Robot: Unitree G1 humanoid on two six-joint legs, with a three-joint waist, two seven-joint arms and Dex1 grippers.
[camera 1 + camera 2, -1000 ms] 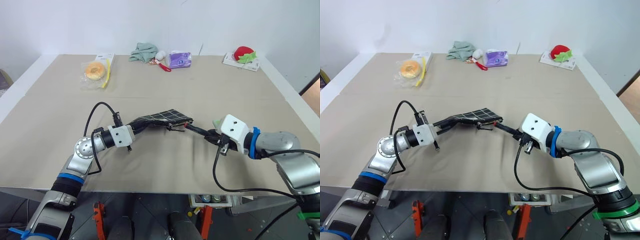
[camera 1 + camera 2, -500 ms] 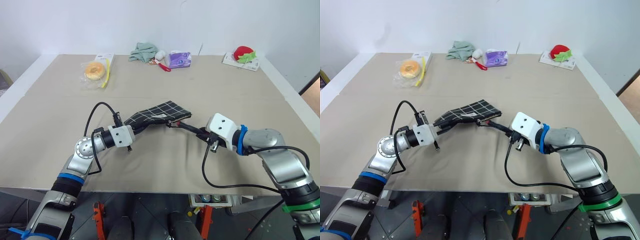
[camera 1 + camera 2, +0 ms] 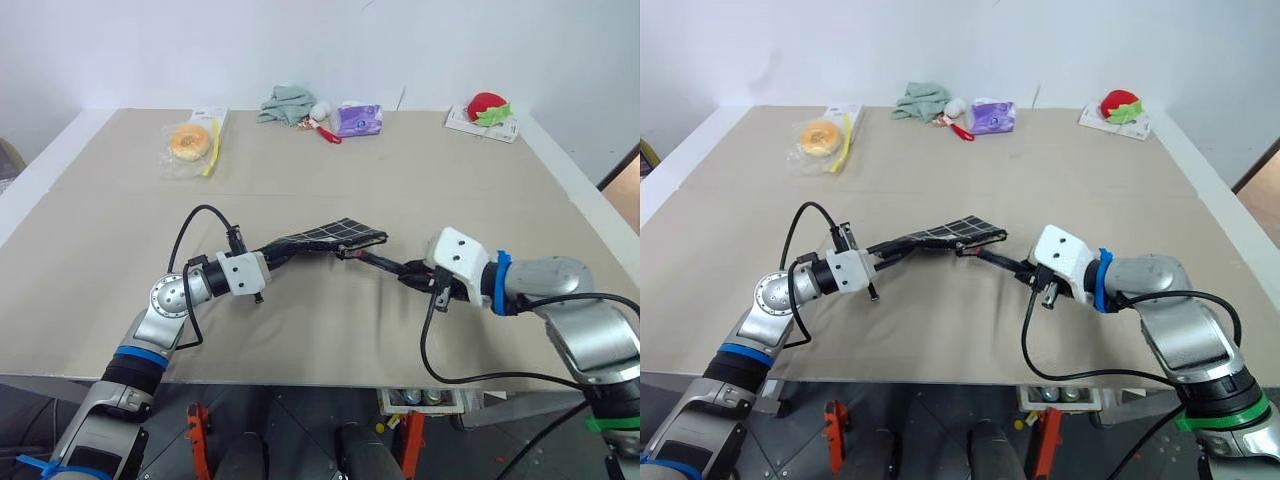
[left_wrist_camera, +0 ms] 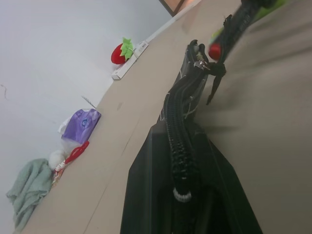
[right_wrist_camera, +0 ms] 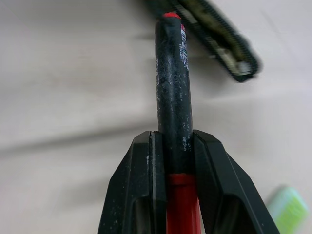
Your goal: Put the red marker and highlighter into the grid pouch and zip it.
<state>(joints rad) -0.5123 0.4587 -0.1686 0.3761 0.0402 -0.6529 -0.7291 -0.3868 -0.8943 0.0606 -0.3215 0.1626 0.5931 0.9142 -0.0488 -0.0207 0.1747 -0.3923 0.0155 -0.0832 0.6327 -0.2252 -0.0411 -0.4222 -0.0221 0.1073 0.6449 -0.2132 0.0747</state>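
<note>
So the robot is about a third of the way in, give or take. The left claw (image 3: pixel 283 252) is clamped tight on one end of the grid pouch (image 3: pixel 330 236), holding it up off the table (image 3: pixel 300 160) so it hangs more or less level, seen nearly edge-on. The right claw (image 5: pixel 171 161) is pinching the red marker (image 5: pixel 173 87) around its barrel, with the red cap end sitting back between the fingers and the far tip aimed at the pouch's near end, right by the zipper pull (image 4: pixel 214 83). From the left wrist view the tip looks just beside the mouth, but whether it's actually gone inside can't be told.

What's left, judging by this: get the marker in, then fetch the highlighter (image 5: pixel 288 209), which is lying on the table just beside the right claw, and finally run the zipper shut. None of those look finished yet.

Looks-wise, the pouch is flat black fabric with thin white grid lines and a chunky black zipper running along its edge. The marker is a slim black barrel, scuffed and speckled, with small red print near the tip. The highlighter is a pale green flat stick.
</note>
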